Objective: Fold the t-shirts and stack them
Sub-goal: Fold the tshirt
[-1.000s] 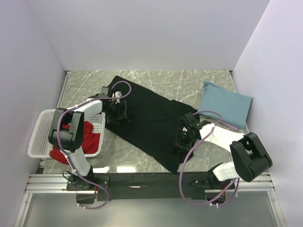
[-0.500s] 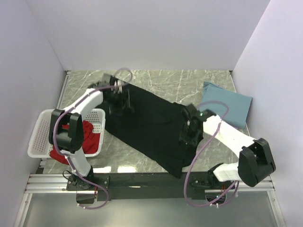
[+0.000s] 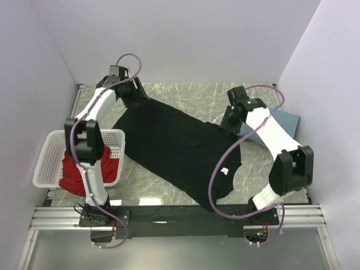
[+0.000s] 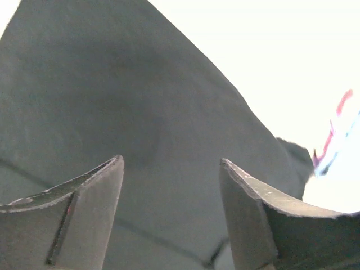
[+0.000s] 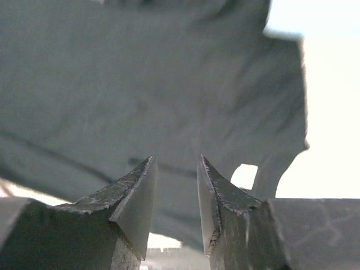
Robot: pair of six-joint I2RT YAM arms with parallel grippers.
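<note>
Black t-shirt (image 3: 174, 149) lies spread, far corners by gaping left end effector (image 4: 171, 163) and barely-parted right end effector (image 5: 176, 160).

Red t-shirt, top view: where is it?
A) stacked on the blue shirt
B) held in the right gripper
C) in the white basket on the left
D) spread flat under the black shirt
C: the red t-shirt lies bunched in the white latticed basket on the left of the view, with part of it hanging over the near rim.
</note>
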